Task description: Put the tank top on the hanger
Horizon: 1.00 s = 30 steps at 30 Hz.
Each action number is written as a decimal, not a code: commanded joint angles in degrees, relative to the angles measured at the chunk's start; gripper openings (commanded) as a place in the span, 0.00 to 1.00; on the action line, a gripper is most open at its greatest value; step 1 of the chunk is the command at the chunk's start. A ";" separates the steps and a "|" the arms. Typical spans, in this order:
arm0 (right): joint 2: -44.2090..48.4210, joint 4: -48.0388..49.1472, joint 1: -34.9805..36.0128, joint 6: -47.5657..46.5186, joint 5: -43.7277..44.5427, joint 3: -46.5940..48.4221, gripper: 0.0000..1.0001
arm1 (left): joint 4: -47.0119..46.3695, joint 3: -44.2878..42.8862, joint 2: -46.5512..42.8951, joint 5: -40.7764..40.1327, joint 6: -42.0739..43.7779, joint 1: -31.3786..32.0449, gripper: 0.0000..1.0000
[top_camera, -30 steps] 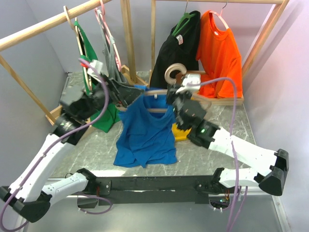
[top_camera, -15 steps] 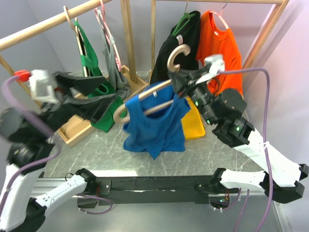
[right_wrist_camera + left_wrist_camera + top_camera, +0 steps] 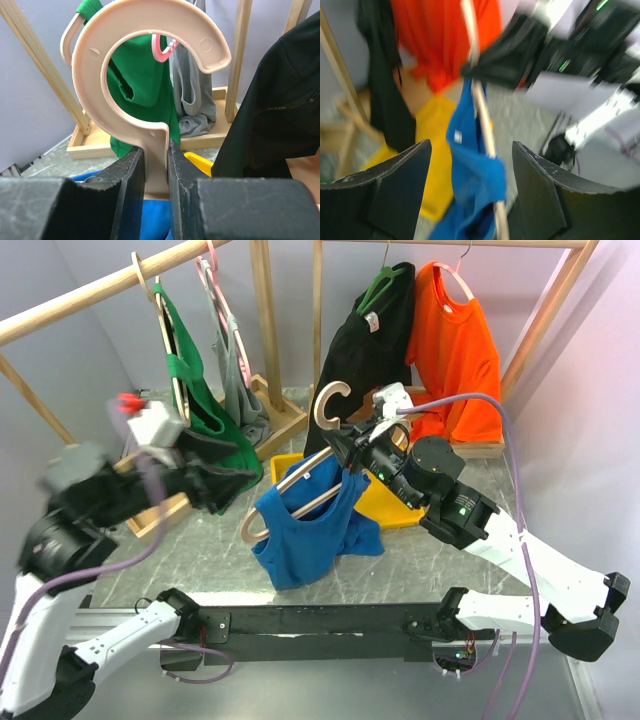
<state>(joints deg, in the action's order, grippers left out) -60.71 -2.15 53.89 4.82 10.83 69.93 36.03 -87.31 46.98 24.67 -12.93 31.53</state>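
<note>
The pale wooden hanger (image 3: 300, 485) hangs tilted in the air, hook (image 3: 330, 405) up and its left end low. My right gripper (image 3: 347, 447) is shut on its neck; in the right wrist view the fingers (image 3: 131, 172) clamp the flat neck below the hook (image 3: 150, 75). The blue tank top (image 3: 312, 530) hangs on the hanger, bunched and drooping above the table. My left gripper (image 3: 250, 478) is open and empty, just left of the top. In the blurred left wrist view, the blue top (image 3: 470, 165), its white label (image 3: 456, 136) and the hanger bar (image 3: 482, 110) lie beyond the spread fingers (image 3: 400, 195).
A wooden rack (image 3: 265, 330) stands behind with a green tank top (image 3: 190, 390), a grey one (image 3: 238, 380) and a pink hanger on the left. A black shirt (image 3: 365, 340) and an orange shirt (image 3: 455, 350) hang at right. A yellow item (image 3: 385, 502) lies on the table.
My left gripper has moved to the left, still empty, and begun to close. My right gripper raised the hanger with the top off the table, then carried it a little left, tilting more.
</note>
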 commanded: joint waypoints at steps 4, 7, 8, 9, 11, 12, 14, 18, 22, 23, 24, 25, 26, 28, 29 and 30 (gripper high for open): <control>0.33 5.93 0.08 -0.16 0.51 -2.95 0.00 | 5.98 8.81 -1.54 3.63 1.41 -0.06 0.69; -0.11 6.28 0.08 -0.25 0.77 -4.10 0.00 | 6.51 10.93 -1.63 4.60 1.06 -0.06 0.66; -0.46 6.11 0.08 -0.25 1.12 -4.28 0.00 | 6.51 11.28 -1.54 5.12 1.24 -0.06 0.66; -0.73 6.02 0.08 -0.34 1.38 -4.54 0.00 | 6.94 11.98 -1.63 5.30 1.24 -0.06 0.65; -0.90 5.93 0.08 -0.42 1.74 -4.80 0.00 | 6.68 12.86 -2.07 5.22 1.06 -0.06 0.65; -0.99 5.93 0.16 -0.42 1.91 -5.24 0.00 | 6.34 13.56 -2.16 5.48 1.06 -0.06 0.65; -1.08 6.37 0.08 -0.51 2.26 -5.77 0.00 | 6.24 14.09 -2.33 6.36 1.06 -0.06 0.65; -0.73 6.37 0.16 -0.42 2.53 -6.65 0.00 | 7.65 15.58 -1.37 6.36 1.59 -0.06 0.63; -0.90 6.20 0.16 -0.42 2.88 -6.56 0.00 | 7.22 17.17 -1.10 6.45 1.68 -0.06 0.60; -0.99 6.20 0.16 -0.34 2.79 -6.65 0.00 | 6.86 17.61 -1.28 6.45 1.16 -0.06 0.60; -1.08 6.11 0.08 -0.25 2.71 -6.74 0.00 | 6.77 18.05 -1.37 6.19 1.06 -0.06 0.60; -1.08 6.20 0.25 -0.25 2.62 -6.82 0.00 | 6.86 18.22 -1.19 6.01 1.15 -0.06 0.60; -1.25 6.20 0.17 -0.08 2.53 -6.91 0.00 | 7.21 18.31 -1.02 5.92 1.33 -0.06 0.59; -1.34 6.28 0.08 0.10 2.18 -7.09 0.00 | 7.65 18.66 -0.40 6.18 1.68 -0.06 0.58; -1.26 6.28 0.16 0.10 2.18 -7.26 0.00 | 7.39 18.84 -0.40 6.53 1.77 -0.06 0.57; -1.34 6.28 0.08 0.19 2.18 -7.35 0.00 | 7.13 19.19 -0.40 6.71 1.68 -0.06 0.56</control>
<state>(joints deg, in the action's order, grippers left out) -62.41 -0.01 53.89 4.64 12.78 62.50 44.49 -68.62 46.63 30.06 -12.64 31.53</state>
